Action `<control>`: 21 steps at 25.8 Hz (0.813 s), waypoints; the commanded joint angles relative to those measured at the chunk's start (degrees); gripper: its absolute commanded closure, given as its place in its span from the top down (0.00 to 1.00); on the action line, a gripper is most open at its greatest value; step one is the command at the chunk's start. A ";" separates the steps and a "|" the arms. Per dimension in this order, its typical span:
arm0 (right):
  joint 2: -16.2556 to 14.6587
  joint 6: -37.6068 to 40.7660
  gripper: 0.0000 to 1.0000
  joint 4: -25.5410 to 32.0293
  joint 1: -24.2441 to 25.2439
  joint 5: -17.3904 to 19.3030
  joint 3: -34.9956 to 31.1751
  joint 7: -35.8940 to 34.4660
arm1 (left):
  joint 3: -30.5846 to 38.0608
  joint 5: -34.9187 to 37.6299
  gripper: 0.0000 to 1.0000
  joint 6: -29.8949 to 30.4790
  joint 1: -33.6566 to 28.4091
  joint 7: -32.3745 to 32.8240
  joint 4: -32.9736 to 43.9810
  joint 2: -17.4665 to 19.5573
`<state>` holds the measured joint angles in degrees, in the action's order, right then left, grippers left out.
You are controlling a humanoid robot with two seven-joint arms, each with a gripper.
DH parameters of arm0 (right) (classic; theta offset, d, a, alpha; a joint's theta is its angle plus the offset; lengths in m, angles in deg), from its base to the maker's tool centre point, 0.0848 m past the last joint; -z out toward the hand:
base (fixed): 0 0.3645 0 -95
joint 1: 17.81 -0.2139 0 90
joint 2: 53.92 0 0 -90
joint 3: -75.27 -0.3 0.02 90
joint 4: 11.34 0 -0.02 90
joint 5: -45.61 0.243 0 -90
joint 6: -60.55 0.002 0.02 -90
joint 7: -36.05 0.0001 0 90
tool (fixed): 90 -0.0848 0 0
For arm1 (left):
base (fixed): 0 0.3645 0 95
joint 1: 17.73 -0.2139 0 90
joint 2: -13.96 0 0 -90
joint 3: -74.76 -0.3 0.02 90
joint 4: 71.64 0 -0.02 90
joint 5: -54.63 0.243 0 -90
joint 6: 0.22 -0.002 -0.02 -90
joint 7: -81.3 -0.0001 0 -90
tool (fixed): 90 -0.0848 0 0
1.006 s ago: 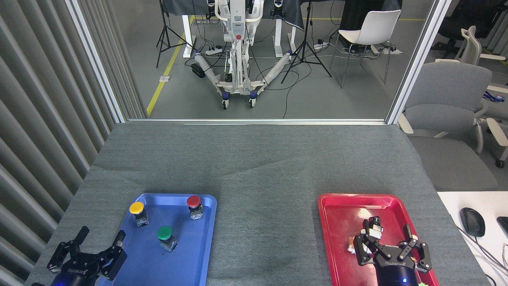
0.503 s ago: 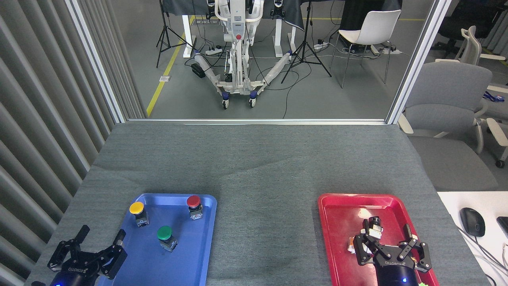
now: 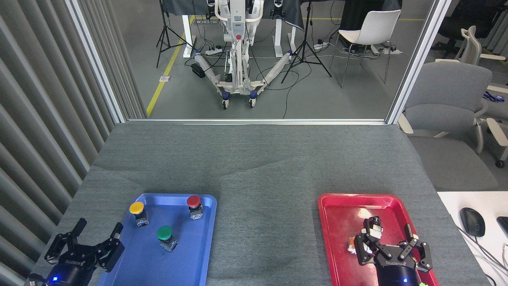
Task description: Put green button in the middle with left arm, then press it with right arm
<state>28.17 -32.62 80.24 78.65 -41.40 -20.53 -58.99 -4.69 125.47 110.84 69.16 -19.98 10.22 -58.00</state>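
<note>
The green button point(image 3: 164, 233) is seen standing upright in the blue tray point(image 3: 206, 238) at the lower left of the frame, roughly in the middle of that tray, with a yellow button point(image 3: 137, 208) above and to its left and a red button point(image 3: 193, 201) above and to its right; all three are set well apart, which leaves room for fingers to be brought down around one cap without the others being knocked. The left tool point(image 3: 97, 241) is held at the bottom left corner, over the tray's left rim, with its fingers spread wide and nothing between them, a stance that appears suited to an approach toward the green button, which lies to its right and slightly above in the picture. The right tool point(image 3: 391, 240) is held over the red tray point(image 3: 329, 222) at the lower right, also spread wide and empty; a small orange and white block-like object point(image 3: 374, 226) lies in that tray just beside its left finger, and whether the two touch cannot be told. The middle point(image 3: 266, 222), the bare grey cloth of the counter between the two trays, is free of objects. The task is judged to be at its start: the button is not yet gripped, and the pressing step is reserved for the right tool, which is parked clear of the centre.
</note>
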 commanded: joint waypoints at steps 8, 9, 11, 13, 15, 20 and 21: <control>0.00 -0.08 0.99 0.00 -0.04 -0.09 -0.09 -0.06 | -0.18 -0.09 0.99 -0.14 4.42 0.65 -1.96 0.77; 0.00 -0.08 0.99 0.00 -0.04 -0.09 -0.09 -0.06 | -0.18 -0.09 0.99 -0.14 4.69 0.65 -1.96 0.77; 0.00 -0.08 0.99 0.00 -0.04 0.00 -0.09 -0.06 | -0.18 -0.17 0.99 -0.05 4.60 0.65 -1.70 0.77; 0.00 -0.08 0.99 0.00 -0.04 0.00 0.00 -0.06 | -0.18 -0.26 0.99 -0.05 4.51 0.65 -1.44 0.86; 0.00 -0.08 0.99 0.00 0.04 0.00 0.00 -0.06 | -0.18 -0.35 0.99 0.03 4.42 0.65 -1.79 1.12; 0.18 -0.08 0.99 0.00 -0.04 -0.09 0.00 -0.06 | -0.26 -0.17 0.99 0.12 4.51 0.65 -1.61 1.38; 0.18 -0.08 0.99 0.00 -0.04 0.00 0.00 -0.06 | -0.26 -0.26 0.99 0.12 4.60 0.65 -1.52 1.56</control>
<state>28.29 -32.71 80.25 78.64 -41.44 -20.54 -59.06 -4.93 125.23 110.88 73.65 -19.30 8.42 -56.67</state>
